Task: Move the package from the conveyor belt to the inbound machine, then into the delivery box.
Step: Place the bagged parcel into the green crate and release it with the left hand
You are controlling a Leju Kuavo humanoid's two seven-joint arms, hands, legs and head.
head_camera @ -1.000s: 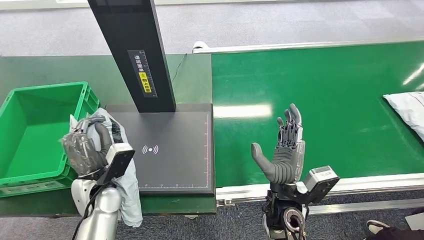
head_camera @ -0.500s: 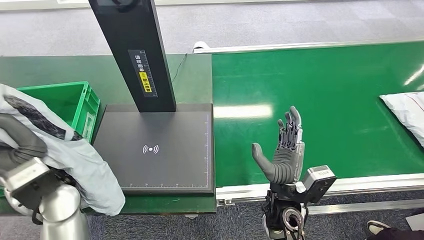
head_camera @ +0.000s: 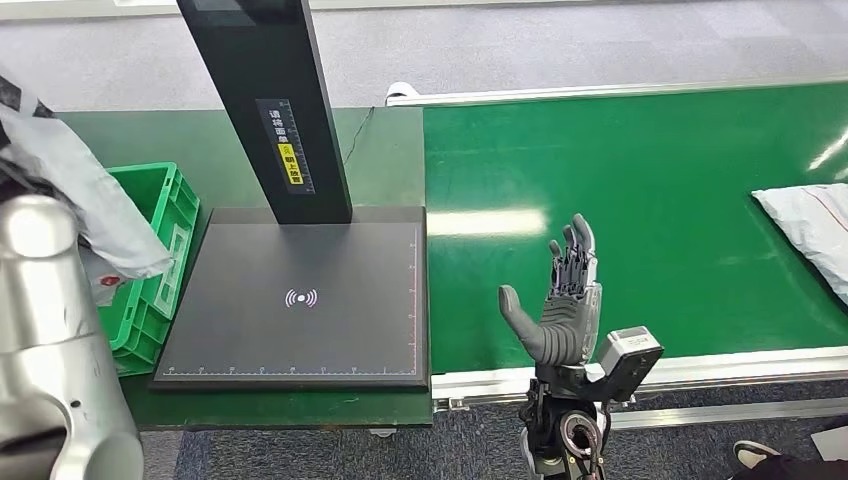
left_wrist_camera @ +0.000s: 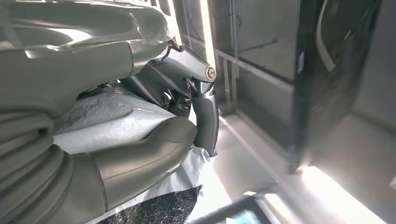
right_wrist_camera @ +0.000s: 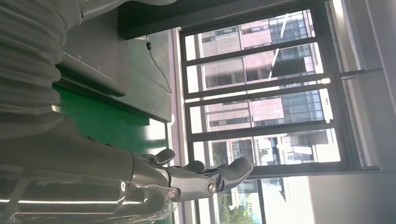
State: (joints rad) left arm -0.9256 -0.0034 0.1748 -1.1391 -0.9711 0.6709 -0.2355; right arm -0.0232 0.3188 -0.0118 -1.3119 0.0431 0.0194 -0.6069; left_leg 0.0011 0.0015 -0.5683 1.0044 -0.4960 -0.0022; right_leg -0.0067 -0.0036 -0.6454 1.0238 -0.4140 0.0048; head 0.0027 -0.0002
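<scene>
while left hand [left_wrist_camera: 140, 140] grips package [head_camera: 70, 180] in wrist view, right hand [head_camera: 562, 310] spread

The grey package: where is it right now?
In the head view the grey package hangs at far left above the green delivery box, held by the left hand.

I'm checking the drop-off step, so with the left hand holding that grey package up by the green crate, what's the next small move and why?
Probably lower the left hand over the green crate and let go. It grips the grey package, which hangs above the crate and not yet inside, clear of the black scanner plate. The right hand waits open over the conveyor belt, where a second white package lies.
</scene>
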